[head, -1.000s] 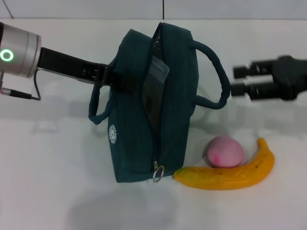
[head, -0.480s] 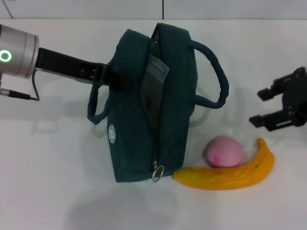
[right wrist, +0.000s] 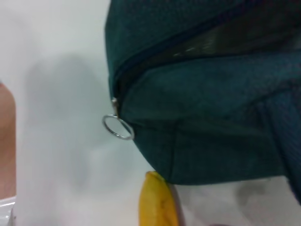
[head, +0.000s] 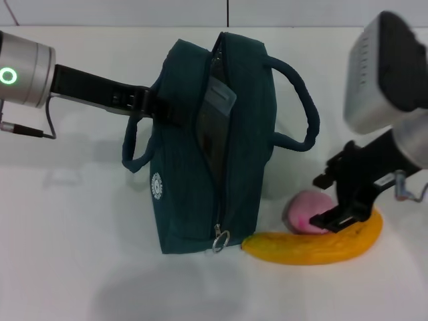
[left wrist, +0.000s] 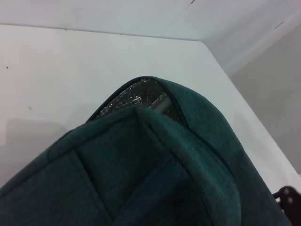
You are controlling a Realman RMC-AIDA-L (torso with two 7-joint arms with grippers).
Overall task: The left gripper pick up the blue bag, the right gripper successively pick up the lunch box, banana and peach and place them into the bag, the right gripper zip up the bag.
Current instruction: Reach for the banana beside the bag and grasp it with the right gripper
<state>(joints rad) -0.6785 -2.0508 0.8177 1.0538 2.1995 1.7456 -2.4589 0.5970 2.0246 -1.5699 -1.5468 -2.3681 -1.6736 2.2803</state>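
- My left pincer is reaching in from the left in the head view and pinching the blue bag on its left side by the near handle, holding it upright on the white desk.
- My right pincer is hanging low just right of the bag, its 2 dark fingers spread, 1 above the peach and 1 over its near side.
- The peach is sitting on the desk in the curve of the banana, touching it; the banana's near tip is lying just beside the bag's lower corner.
- The head view is showing the bag's zip gaping open along the top, with the lunch box standing inside; the zip's ring pull is hanging at the near end.
- My left wrist view is showing only the bag's top edge and a strip of silvery lining in the opening, which the head view is barely showing.
- My right wrist view is giving the ring pull close up, the banana's tip against the bag's corner, and a pink sliver of peach at the edge.
- A round white logo is showing on the bag's left face; I cannot read its writing.
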